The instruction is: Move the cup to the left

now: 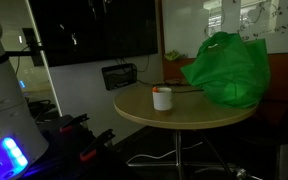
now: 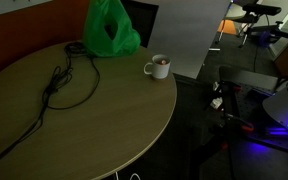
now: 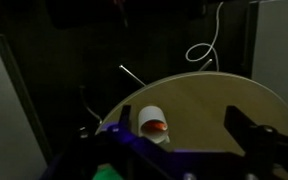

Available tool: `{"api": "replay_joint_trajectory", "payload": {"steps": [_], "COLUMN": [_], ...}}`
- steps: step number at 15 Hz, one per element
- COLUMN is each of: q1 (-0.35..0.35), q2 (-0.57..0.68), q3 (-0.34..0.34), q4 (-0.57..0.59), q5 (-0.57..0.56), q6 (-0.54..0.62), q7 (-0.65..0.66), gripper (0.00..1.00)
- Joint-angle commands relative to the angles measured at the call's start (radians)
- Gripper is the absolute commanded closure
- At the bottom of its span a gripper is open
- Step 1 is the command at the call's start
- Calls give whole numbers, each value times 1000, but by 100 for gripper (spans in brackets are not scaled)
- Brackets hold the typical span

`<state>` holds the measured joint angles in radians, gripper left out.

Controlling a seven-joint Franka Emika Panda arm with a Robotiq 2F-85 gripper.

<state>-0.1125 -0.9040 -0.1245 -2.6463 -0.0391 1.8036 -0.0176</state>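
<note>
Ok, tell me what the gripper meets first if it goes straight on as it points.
Probably the cup, ahead of the gripper near the table edge; depth is unclear.

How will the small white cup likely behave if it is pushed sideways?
The cup looks short and wide, so it would probably slide rather than tip. It seems rigid, perhaps ceramic, and stands near the table edge, so a fall could break it. Something reddish shows inside; it might spill.
</note>
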Motion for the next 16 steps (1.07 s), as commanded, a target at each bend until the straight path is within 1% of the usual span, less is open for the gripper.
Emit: {"api": "replay_joint_trajectory", "payload": {"steps": [1,3,4,8,11,16], "q1": [-8,-11,-14,-11,-3,17], "q2": [73,149,201,446,632,900], "q3": [14,29,42,76,92,89], "q4": [21,34,41,110,190,327], "q5": [23,23,24,41,59,93], "q6": [61,133,189,344,430,537], "q7": [49,83,115,224,295,387], "gripper": [0,0,0,0,0,0]}}
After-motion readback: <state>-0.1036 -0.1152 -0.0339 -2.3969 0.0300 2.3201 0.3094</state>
